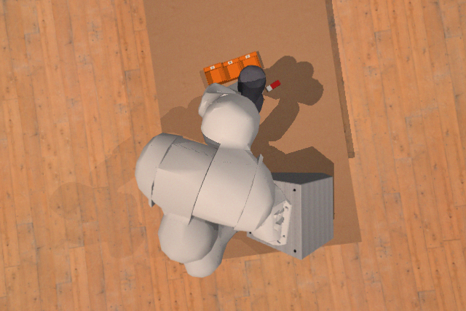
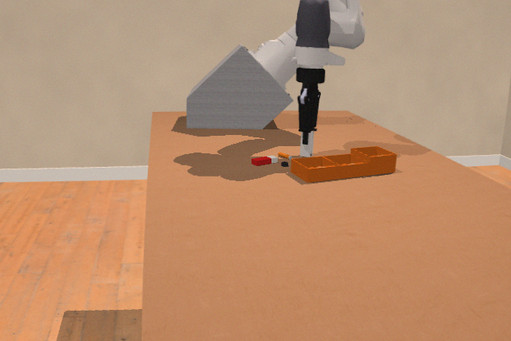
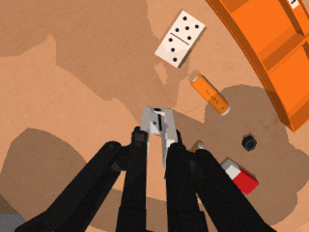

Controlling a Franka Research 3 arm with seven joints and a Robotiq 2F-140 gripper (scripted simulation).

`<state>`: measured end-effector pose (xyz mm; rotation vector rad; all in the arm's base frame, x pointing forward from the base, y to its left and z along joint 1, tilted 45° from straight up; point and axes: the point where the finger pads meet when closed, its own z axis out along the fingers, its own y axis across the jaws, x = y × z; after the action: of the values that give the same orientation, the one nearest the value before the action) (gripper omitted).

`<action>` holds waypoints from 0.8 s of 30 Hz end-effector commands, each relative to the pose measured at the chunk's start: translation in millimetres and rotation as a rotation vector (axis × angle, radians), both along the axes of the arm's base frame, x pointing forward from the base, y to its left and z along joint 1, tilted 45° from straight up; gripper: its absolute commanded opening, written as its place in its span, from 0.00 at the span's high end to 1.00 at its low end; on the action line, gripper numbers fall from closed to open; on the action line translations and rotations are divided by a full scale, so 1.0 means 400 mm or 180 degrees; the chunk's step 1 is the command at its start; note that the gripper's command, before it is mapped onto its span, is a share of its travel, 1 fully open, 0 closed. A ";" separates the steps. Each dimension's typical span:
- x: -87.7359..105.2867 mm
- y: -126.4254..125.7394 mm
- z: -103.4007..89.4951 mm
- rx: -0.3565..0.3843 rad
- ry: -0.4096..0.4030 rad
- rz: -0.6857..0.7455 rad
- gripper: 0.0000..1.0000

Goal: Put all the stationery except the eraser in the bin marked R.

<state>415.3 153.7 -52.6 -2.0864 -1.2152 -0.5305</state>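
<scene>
The gripper (image 2: 306, 155) (image 3: 155, 119) is found clamped on a small metal sharpener (image 3: 155, 126); beneath it a brown tabletop (image 1: 233, 10) (image 2: 313, 246) (image 3: 92, 92) is noted, lower down plank flooring (image 1: 68, 92) (image 2: 74, 225), behind it a beige wall (image 2: 124, 40).

This place is looking like a plain room for robot trials, maybe a lab. A white arm (image 1: 229, 183) (image 2: 272, 57) is standing on a grey block mount (image 1: 317, 213) (image 2: 231, 93) at a brown bench (image 1: 233, 10) (image 2: 288, 246), while a wooden floor (image 1: 68, 74) (image 2: 82, 238) and a bare beige wall (image 2: 103, 40) are surrounding it.
</scene>
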 end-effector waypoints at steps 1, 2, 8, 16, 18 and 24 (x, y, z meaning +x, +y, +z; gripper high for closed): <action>0.000 -0.001 0.000 -0.0003 -0.0008 -0.0006 0.94; 0.000 -0.001 0.000 -0.0003 -0.0008 -0.0006 0.94; 0.000 -0.001 0.000 -0.0003 -0.0008 -0.0006 0.94; 0.000 -0.001 0.000 -0.0003 -0.0008 -0.0006 0.94; 0.000 -0.001 0.000 -0.0003 -0.0008 -0.0006 0.94; 0.000 -0.024 0.024 -0.0003 -0.0008 -0.0006 0.94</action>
<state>417.3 147.5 -47.7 -2.0929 -1.2118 -0.5386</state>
